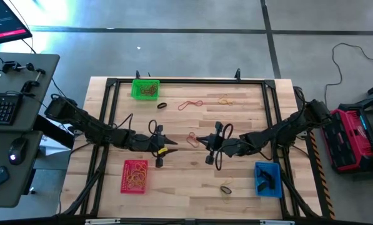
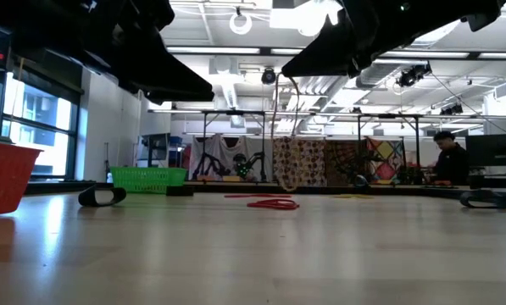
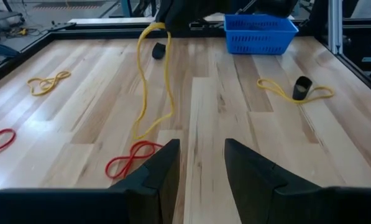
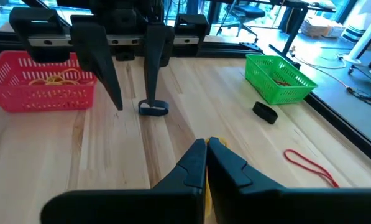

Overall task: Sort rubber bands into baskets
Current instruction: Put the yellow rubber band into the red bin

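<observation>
my right end effector point(image 4: 206, 146) pinched a long yellow band point(image 3: 153, 74) hanging over the middle of the surface point(image 1: 192, 181), my left end effector point(image 3: 201, 163) was open, and the band could snag and slip.

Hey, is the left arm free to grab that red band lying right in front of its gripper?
Probably yes: the left gripper is open and empty, and bare wood separates it from the red band.

1. Green basket point(image 1: 145, 89) stands at the far edge of the surface point(image 1: 192, 181), bands inside.
2. Red basket point(image 1: 135, 176) at the near left holds yellow bands.
3. Blue basket point(image 1: 267, 179) sits near right.
4. Loose rubber bands point(image 1: 190, 104), red, yellow and black, lie scattered between them.
5. One yellow band point(image 3: 149, 81) hangs from the shut right pincer point(image 4: 206, 144).
</observation>
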Robot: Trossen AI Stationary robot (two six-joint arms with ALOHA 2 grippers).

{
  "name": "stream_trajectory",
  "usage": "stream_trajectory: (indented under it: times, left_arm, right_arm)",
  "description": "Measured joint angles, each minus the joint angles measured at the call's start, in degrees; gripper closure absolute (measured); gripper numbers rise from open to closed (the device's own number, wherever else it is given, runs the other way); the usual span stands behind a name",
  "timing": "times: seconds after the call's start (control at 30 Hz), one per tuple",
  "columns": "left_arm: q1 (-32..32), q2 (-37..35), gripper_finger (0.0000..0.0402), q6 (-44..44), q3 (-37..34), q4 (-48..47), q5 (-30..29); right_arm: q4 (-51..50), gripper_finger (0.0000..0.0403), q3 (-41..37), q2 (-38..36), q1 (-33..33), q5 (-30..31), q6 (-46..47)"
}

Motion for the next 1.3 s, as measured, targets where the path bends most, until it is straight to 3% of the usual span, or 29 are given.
stream_trajectory:
  times: [1.3]
  left_arm:
    - [0.0,0.0,0.0282,0.0,0.0,2.1,0.1]
  right_arm:
    - [0.8,0.0403,0.0,0.0,-0.2,-0.9,-0.6]
